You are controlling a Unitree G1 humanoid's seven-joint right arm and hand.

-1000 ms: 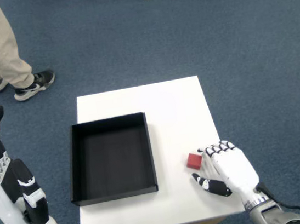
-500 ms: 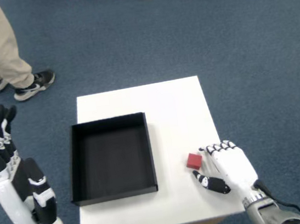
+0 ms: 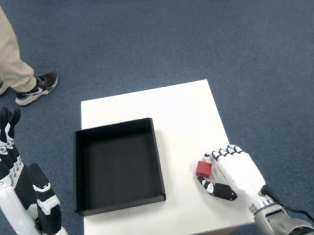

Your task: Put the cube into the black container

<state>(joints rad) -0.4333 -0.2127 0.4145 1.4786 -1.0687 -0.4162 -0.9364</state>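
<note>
A small red cube [image 3: 203, 168] lies on the white table [image 3: 173, 109], right of the black container [image 3: 117, 164], an empty shallow square tray. My right hand [image 3: 234, 174] rests on the table just right of the cube. Its curled fingertips [image 3: 220, 155] sit above the cube's right edge and the thumb [image 3: 216, 190] lies below it. The cube sits in the gap between them, still on the table, and no firm grip shows. The hand is partly closed.
My left hand [image 3: 18, 188] is raised with fingers spread, off the table's left side. A person's legs and shoes [image 3: 26, 88] stand on the blue carpet at the upper left. The table's near edge runs just below my right hand.
My right hand has slid a little left, closing the gap to the red cube. The left hand has shifted and lifted slightly. The cube has not moved.
</note>
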